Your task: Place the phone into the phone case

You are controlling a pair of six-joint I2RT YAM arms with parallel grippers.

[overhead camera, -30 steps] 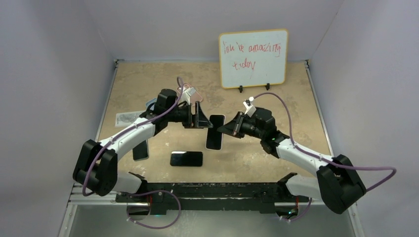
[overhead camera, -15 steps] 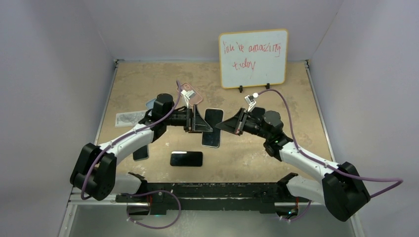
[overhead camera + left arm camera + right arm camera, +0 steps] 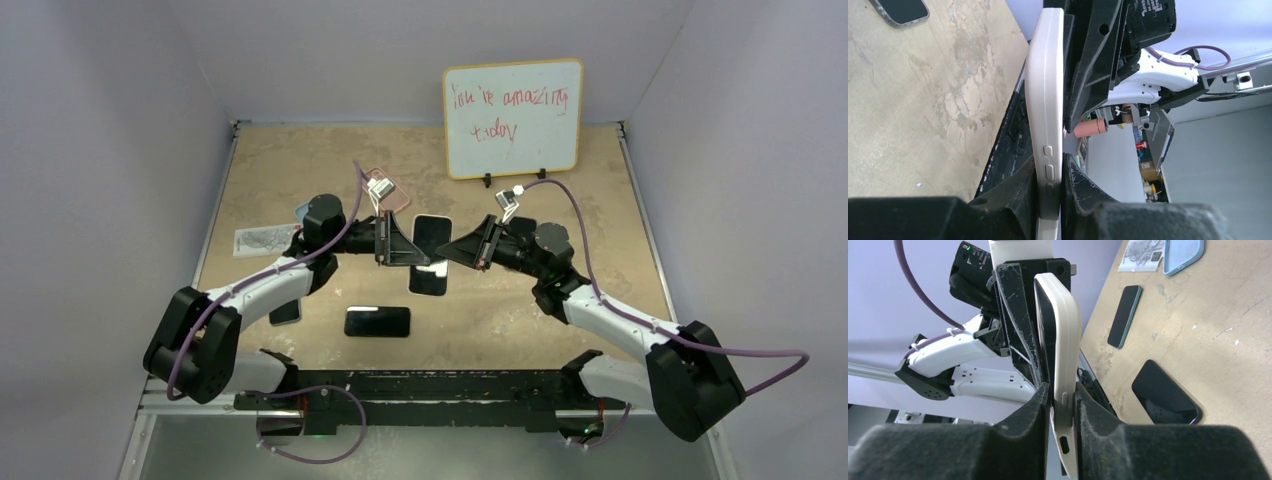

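Since a second ago, the left gripper [image 3: 1049,181] has been closed on the cream phone case [image 3: 1044,100], which is also clamped by the right gripper [image 3: 1063,402], raised over mid-table. Nearest, a dark handset [image 3: 378,321] is laid flat on the mottled tan table [image 3: 610,200]; bare surface is left at the right. The phone [image 3: 1046,330] seems seated inside the case, its screen mostly visible. A whiteboard [image 3: 513,118] is propped at the far wall.
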